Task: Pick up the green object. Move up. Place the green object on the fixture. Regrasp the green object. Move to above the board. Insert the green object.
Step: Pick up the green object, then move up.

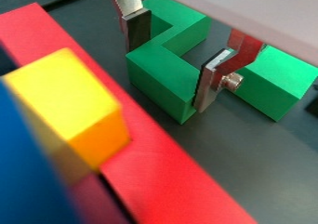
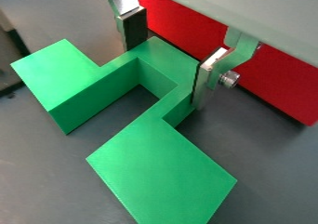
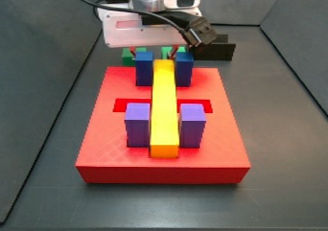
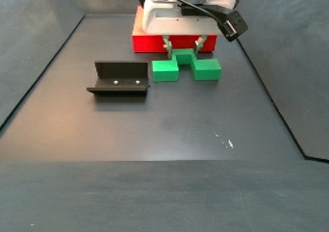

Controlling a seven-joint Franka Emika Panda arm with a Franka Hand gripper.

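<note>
Step 1, the pick: gripper (image 2: pixel 174 62) low over green object (image 2: pixel 106 88) on the floor beside the board (image 4: pixel 148 45), fixture (image 4: pixel 118 80) at its 9 o'clock. Jaws closed on the central block, gripping it. Next: lift.

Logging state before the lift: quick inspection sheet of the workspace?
Surface: dark grey floor, bare apart from the items below.
Job's things: bright green blocky plastic piece lies flat on the floor beside the red square slab board; dark L-shaped bracket fixture stands apart, unloaded.
Clutter: long yellow bar, purple blocks and dark blue blocks on the board.
Gripper: gripper low over the green piece, silver fingers gripping its central block.
Cables: black cable at the wrist.
Surroundings: dark enclosure walls.
</note>
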